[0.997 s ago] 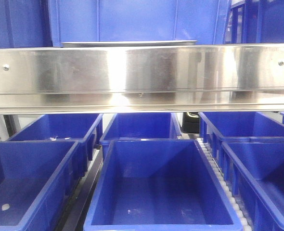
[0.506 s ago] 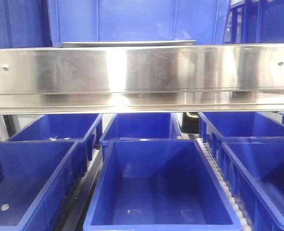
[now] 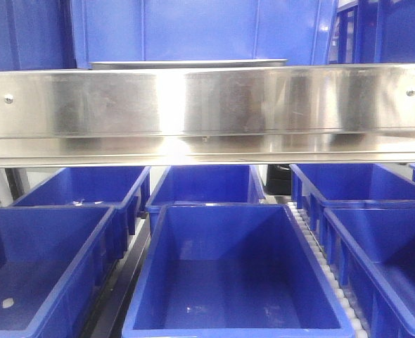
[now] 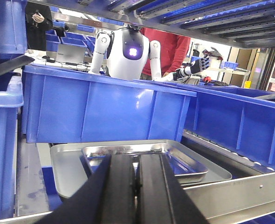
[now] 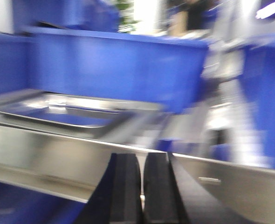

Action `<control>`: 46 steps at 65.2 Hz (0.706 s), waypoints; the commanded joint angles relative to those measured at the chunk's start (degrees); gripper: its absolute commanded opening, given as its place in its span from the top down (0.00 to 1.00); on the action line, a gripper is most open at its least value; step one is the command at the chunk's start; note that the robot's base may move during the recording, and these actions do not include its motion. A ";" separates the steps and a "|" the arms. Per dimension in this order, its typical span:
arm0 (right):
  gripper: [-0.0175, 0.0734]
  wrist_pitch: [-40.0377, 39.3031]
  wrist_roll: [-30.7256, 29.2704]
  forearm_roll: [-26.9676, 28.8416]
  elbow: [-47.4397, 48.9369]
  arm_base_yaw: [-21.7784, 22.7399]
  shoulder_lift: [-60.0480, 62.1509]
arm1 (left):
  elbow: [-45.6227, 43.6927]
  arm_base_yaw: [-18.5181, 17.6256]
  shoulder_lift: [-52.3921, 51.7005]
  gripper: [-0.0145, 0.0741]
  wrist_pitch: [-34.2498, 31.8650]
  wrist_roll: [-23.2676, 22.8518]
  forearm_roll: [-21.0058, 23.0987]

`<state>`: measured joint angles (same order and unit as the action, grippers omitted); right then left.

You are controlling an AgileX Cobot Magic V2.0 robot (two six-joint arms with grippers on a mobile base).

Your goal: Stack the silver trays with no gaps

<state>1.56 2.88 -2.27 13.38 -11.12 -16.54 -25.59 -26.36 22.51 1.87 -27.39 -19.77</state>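
Note:
Two silver trays lie on the shelf behind the steel rail. In the left wrist view a smaller shiny tray sits inside a larger one, skewed toward its right side. In the front view only a thin tray rim shows above the rail. The blurred right wrist view shows a tray at the left, beyond the rail. My left gripper is shut and empty, on the near side of the rail and in line with the trays. My right gripper is shut and empty, in front of the rail.
A long brushed-steel rail with screws fronts the shelf, and it also shows in the left wrist view. Blue bins stand behind and beside the trays. More blue bins fill the level below. A white humanoid robot and people stand far behind.
The rail, tray rim and bins stay put in the front view. A dark shape behind the bins under the rail shifts slightly.

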 commanded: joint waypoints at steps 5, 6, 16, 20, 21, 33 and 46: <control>0.82 -2.13 -10.15 4.12 -4.68 8.86 6.69 | 0.18 -0.23 -0.35 0.83 -0.41 0.19 -0.29; 0.82 -2.13 -10.15 4.12 -5.50 9.68 7.51 | 0.18 -0.23 -0.35 0.83 -0.41 0.19 -0.29; 0.82 -2.13 -9.32 4.19 -10.96 11.40 13.91 | 0.18 -0.23 -0.35 0.83 -0.41 0.19 -0.29; 0.82 -2.13 -6.90 4.19 -12.88 11.40 16.54 | 0.18 -0.23 -0.35 0.83 -0.41 0.19 -0.29; 0.82 -2.13 -6.65 4.19 -13.24 11.40 16.54 | 0.18 -0.23 -0.35 0.83 -0.41 0.19 -0.29; 0.82 3.17 -6.40 4.19 -13.38 11.40 16.54 | 0.18 -0.23 -0.46 0.83 -0.64 0.19 -0.29; 0.82 2.77 -3.99 4.39 -13.38 11.40 16.54 | 0.18 -0.23 -0.46 0.83 -0.64 0.19 -0.29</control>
<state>4.99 -2.86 1.81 -0.01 -0.10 -0.26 -25.54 -26.36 22.32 2.10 -27.39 -19.77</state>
